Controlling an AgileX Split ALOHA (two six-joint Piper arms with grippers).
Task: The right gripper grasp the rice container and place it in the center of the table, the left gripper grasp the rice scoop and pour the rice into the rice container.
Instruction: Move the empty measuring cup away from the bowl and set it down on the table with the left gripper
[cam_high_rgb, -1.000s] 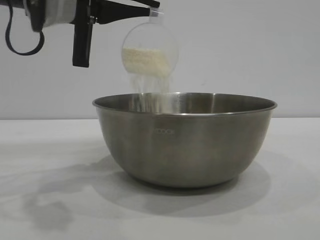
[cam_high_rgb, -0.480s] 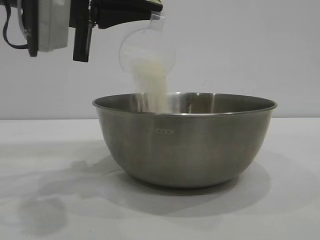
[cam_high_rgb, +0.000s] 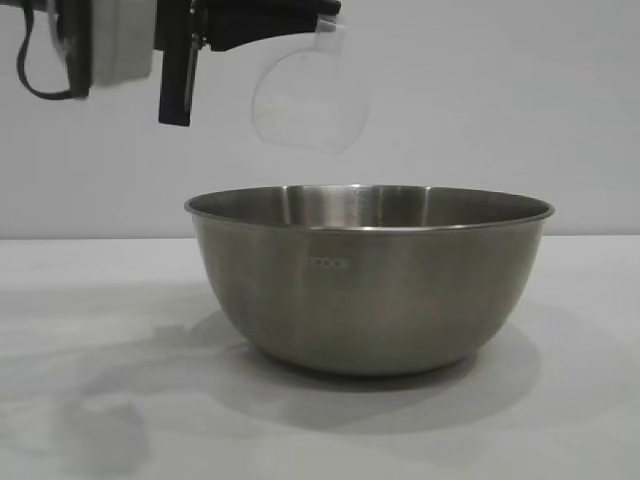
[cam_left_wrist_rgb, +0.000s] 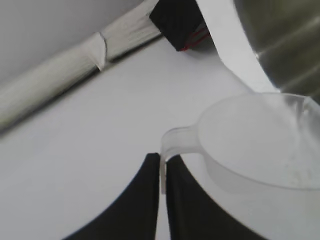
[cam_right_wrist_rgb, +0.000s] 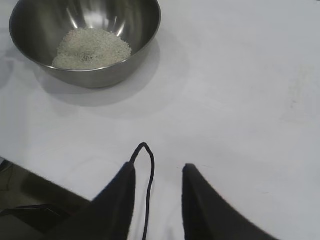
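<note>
left gripper: clenched on rice scoop handle, above rice container.
change: stream stopped; scoop now empty.
rice: heaped in container; pour judged complete.
right gripper: parked, released.

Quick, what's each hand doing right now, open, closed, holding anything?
Left hand: closed on the rice scoop handle, above the rice container.
Right hand: open, holding nothing, away from the container.

The plain white surface carries one thing directly: the rice container, standing upright near its middle. A heap of rice lies inside that steel bowl.
</note>
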